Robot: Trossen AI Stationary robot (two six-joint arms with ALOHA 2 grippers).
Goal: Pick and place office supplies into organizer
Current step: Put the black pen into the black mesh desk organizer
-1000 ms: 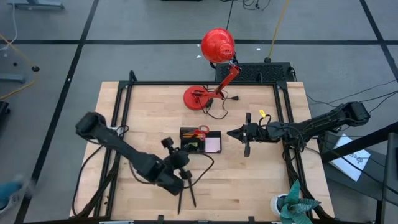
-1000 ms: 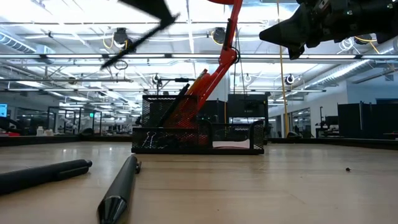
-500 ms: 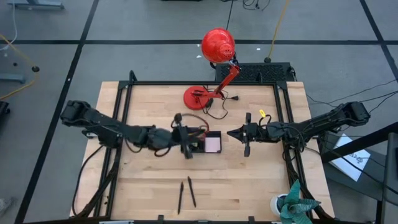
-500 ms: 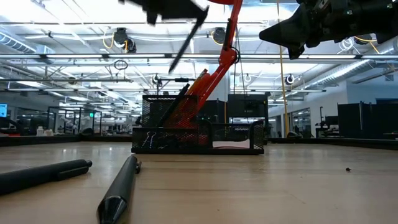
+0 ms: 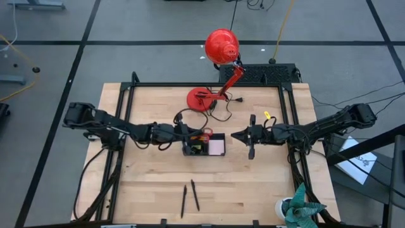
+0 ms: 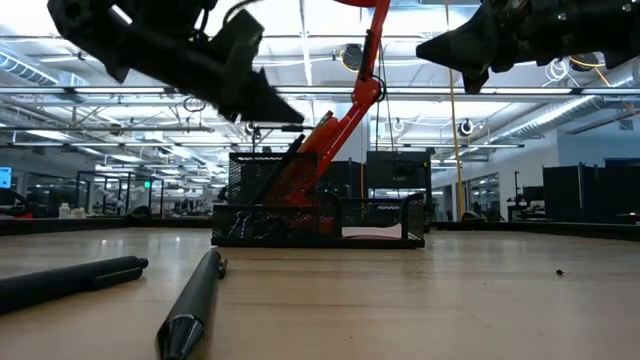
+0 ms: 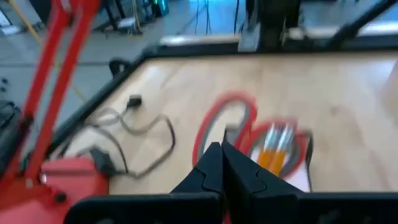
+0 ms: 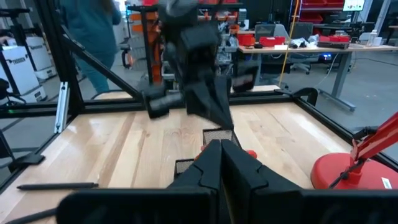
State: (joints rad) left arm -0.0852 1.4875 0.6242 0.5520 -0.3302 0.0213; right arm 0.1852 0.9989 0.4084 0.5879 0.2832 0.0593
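The left pincer (image 5: 185, 134), closed and empty, hovers over the organizer (image 5: 204, 145) mid-desk. Two pens (image 5: 189, 197) lie near the front edge: approach from above, grip mid-barrel. The right pincer (image 5: 235, 135) waits closed beside it.

The left end effector (image 5: 183, 134) hangs over the black organizer's (image 5: 204, 145) left end at desk (image 5: 253, 183) centre; the right end effector (image 5: 235, 136) waits just right. Two black pens (image 5: 189, 198) lie near.
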